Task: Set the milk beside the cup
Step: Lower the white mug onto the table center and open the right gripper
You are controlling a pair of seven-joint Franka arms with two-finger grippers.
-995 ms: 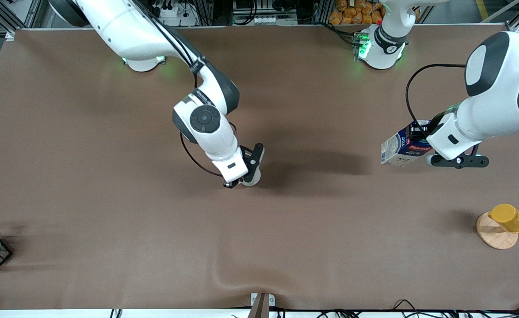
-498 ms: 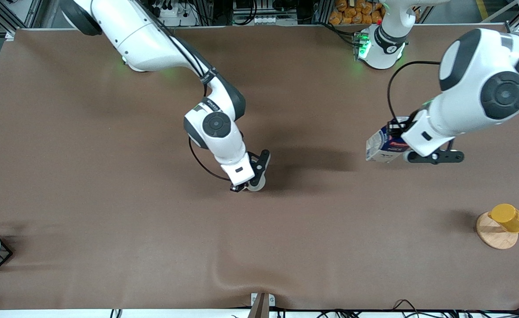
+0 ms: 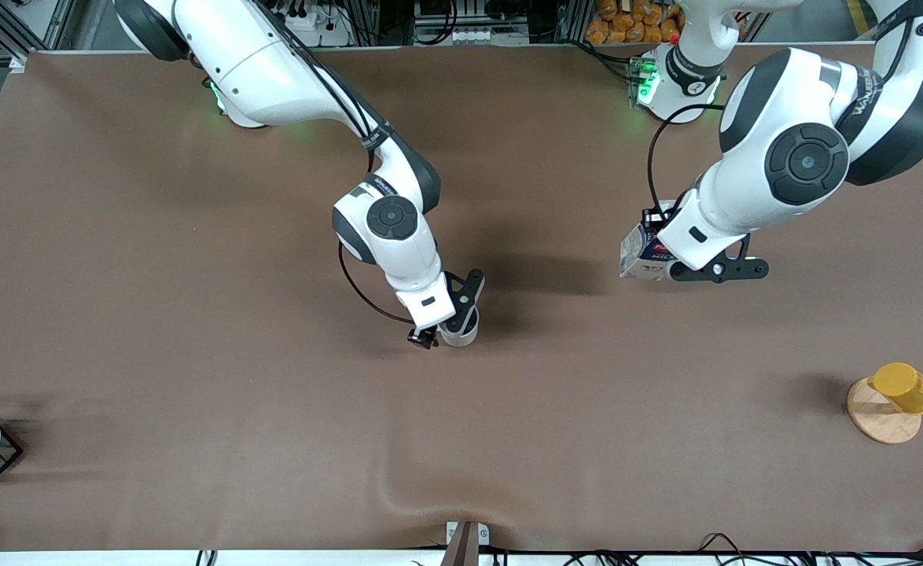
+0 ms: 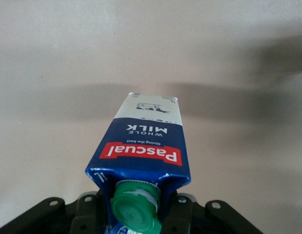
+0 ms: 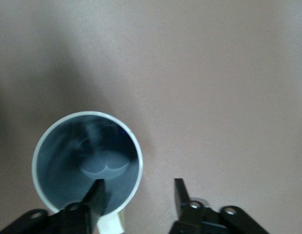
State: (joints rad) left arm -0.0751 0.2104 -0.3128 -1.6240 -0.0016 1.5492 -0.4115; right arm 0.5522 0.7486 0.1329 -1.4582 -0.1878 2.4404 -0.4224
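One yellow cup (image 3: 906,387) (on mug stand).

You see a matt brown table cover (image 3: 194,314), slightly wrinkled at its near edge. The milk (image 4: 143,151) is a printed paper carton with a smooth plastic cap (image 4: 136,209). The cup (image 5: 86,163) looks ceramic, glossy inside. Toward the left arm's end, a glossy yellow cup (image 3: 906,387) hangs over a round wooden disc (image 3: 878,420).

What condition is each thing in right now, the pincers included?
Milk: capped, tilted, held above the table.
Left pincer: shut on milk.
Cup: upright, empty.
Right pincer: open, one finger inside cup.
Yellow cup: hanging on wooden mug stand.
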